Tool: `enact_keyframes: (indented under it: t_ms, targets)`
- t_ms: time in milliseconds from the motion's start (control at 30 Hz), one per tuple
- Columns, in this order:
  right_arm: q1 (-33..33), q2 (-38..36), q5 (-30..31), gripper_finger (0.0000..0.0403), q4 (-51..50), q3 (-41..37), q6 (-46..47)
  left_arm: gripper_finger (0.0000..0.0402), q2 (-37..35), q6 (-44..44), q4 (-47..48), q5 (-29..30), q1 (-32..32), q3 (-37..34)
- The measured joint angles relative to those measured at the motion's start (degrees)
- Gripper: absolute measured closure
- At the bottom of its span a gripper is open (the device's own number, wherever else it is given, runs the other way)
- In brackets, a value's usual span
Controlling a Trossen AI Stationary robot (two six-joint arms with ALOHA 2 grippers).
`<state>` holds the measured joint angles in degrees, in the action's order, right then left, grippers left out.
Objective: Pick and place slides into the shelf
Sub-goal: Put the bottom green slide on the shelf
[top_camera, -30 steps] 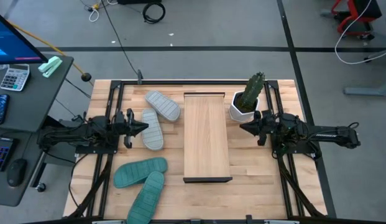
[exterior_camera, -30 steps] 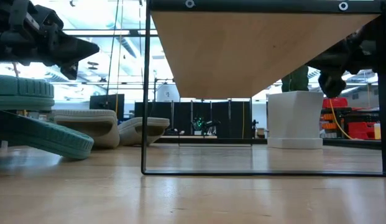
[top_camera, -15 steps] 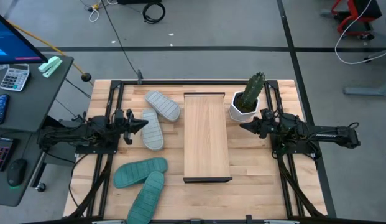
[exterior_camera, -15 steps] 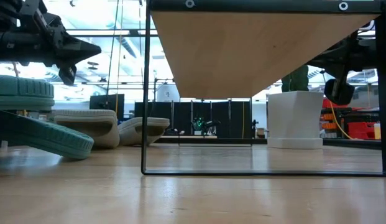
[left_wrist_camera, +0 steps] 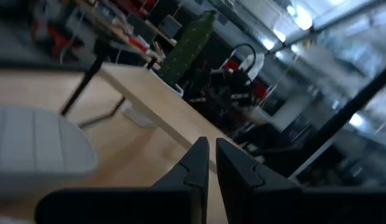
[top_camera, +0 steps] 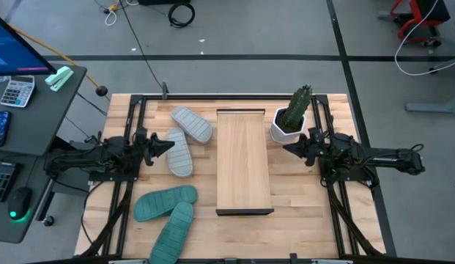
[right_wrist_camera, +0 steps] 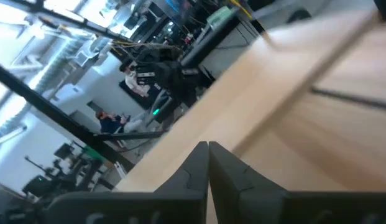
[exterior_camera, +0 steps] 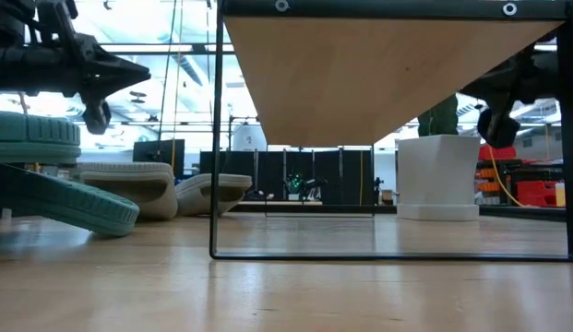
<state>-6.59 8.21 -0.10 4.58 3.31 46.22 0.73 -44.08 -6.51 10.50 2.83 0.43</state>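
The shelf [top_camera: 244, 161] is a long light-wood board on a thin dark frame in the middle of the table; the low view shows its underside [exterior_camera: 360, 74]. Two grey slides [top_camera: 192, 124] [top_camera: 179, 152] lie sole-up to its left. Two teal slides [top_camera: 165, 202] [top_camera: 172, 229] lie near the table's near-left corner, one resting partly on the other [exterior_camera: 46, 175]. My left gripper [top_camera: 167, 144] is shut and hovers above the edge of the nearer grey slide [left_wrist_camera: 37, 146]. My right gripper [top_camera: 287, 149] is shut and hovers right of the shelf.
A white pot with a green cactus [top_camera: 289, 125] stands just beyond my right gripper, close to the shelf's far right corner. Dark rails [top_camera: 132, 117] run along the table's left and right sides. Bare tabletop [top_camera: 308, 205] lies right of the shelf's near end.
Both wrists have rolled a little about their own axes while staying in place. The slides and the shelf have not moved.
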Motion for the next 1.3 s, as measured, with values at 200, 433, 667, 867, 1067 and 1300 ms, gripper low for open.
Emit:
enact_keyframes:
  t_ms: [200,433,667,867,1067,1300]
  targets:
    - [0.0,3.3,0.0,0.0385,-0.3,6.6,-11.1,0.0373,0.0,-8.8,0.6,0.0,0.0,0.0]
    - [0.0,14.6,-0.8,0.0385,-1.7,20.1,-17.1,0.0354,0.0,-9.2,0.4,3.7,0.0,0.0]
    - [0.0,28.2,-3.6,0.0385,-4.8,33.4,-20.0,0.0317,0.0,-7.1,-3.1,9.8,0.0,0.0]
    - [-0.1,37.2,-3.6,0.0385,-9.0,42.2,-24.6,0.0295,0.0,-3.5,-6.9,10.3,0.0,0.0]
    - [-1.8,43.2,-3.7,0.0385,-13.5,49.1,-27.0,0.0296,2.1,8.8,-7.3,10.3,-0.2,4.8]
    - [-4.2,46.7,-6.2,0.0385,-15.0,55.3,-28.8,0.0297,15.6,21.2,-7.1,10.3,-0.2,15.8]
